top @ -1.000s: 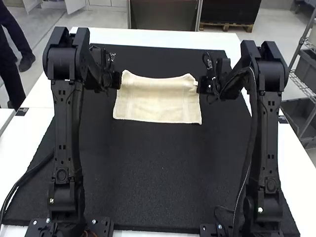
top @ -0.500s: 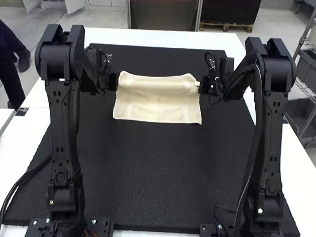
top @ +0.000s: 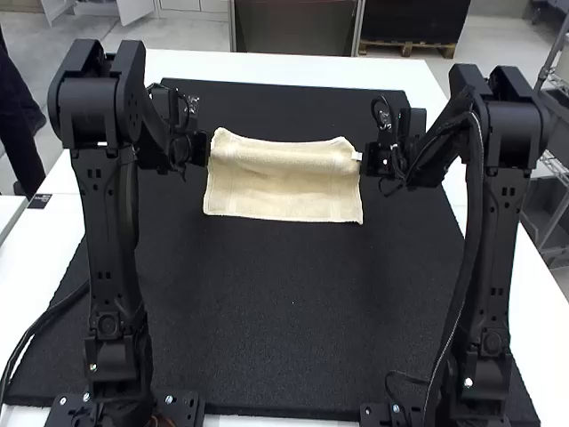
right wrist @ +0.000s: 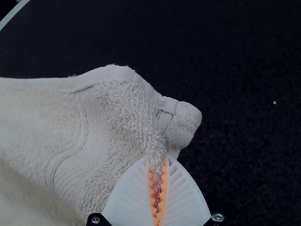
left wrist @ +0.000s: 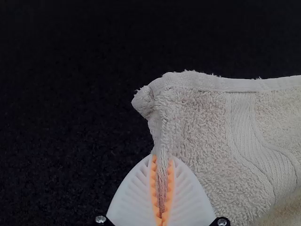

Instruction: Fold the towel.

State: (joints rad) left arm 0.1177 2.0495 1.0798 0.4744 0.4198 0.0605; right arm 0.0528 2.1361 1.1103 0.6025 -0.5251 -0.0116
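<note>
So, the towel [top: 284,191] is in the upper middle of the high view, lying on the black mat [top: 267,311] with its long axis running side to side across the frame. Its far stretch is raised into a soft ridge between the two sides, while the near edge lies pretty straight below it. Can't tell whether it's already doubled over. The bit that matters: neither arm is really nearer, since the left hand [left wrist: 162,157] has the upper left end and the right hand [right wrist: 157,160] has the upper right end, so I'd read the fold as going down the frame, far edge over to near edge, along the towel's short direction. Both hands are clamped, with only a thin pinch of terry between the orange pads [left wrist: 154,183] of the left one, and same deal on the right. A nubby bit of hem pokes out past the fingertips on each side. I'd guess the two have to go together, or that ridge will skew or a corner will slip out. Looks like an early-to-middle stage to me.
</note>
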